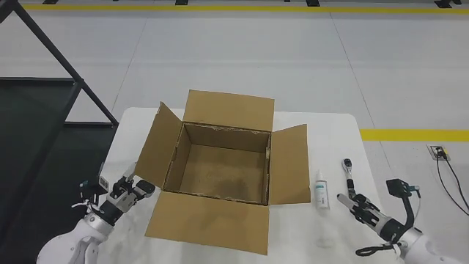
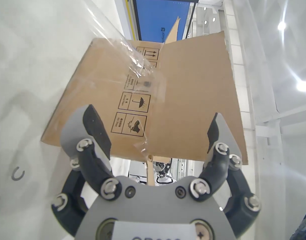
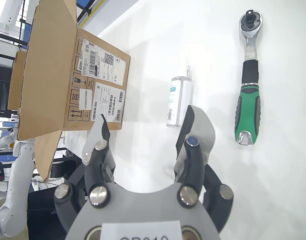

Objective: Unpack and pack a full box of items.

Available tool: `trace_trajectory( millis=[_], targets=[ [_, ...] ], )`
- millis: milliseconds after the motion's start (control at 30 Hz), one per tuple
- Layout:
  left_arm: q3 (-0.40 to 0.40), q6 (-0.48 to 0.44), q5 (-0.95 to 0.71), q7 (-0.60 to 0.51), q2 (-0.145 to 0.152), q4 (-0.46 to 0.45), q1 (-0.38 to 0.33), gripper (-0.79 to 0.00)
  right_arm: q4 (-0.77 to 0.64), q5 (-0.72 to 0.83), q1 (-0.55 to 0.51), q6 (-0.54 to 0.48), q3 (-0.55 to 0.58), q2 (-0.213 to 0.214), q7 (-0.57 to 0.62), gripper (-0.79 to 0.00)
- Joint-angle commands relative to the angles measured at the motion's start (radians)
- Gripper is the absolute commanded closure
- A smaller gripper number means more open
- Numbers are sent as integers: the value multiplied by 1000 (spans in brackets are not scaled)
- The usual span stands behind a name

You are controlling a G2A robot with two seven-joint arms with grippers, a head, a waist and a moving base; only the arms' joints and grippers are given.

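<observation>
1. Box (image 1: 223,138) stands in the middle of the white surface (image 1: 322,136), all four flaps folded outward, and we see its bare bottom.
2. The left tool (image 2: 153,116) is at the near left corner of the box, facing its outer wall. Its fingers are spread and grip nothing.
3. The right tool (image 3: 146,113) is above the near right part of the surface, fingers also spread, with nothing between them.
4. We see a bottle (image 1: 321,191) lying on the surface just beside the right flap.
5. A ratchet (image 1: 347,174) with a green handle lies near the bottle, on the side away from the box, with its head pointing away from the robot.
</observation>
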Motion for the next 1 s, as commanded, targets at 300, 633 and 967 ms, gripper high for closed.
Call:
trace_trajectory(
  millis=[300,633,967],
  targets=[
    [55,-9,6,12,-1,-11,-1,-785,13,8,8,-7,-12,19,10,-699],
    [67,-17,-1,-10,4,-23,8,-785,17,-29,33,-4,-42,37,42,-785],
    [19,-46,-26,14,11,-38,31,-785,-1,-130,54,-19,-78,57,90,-785]
  ],
)
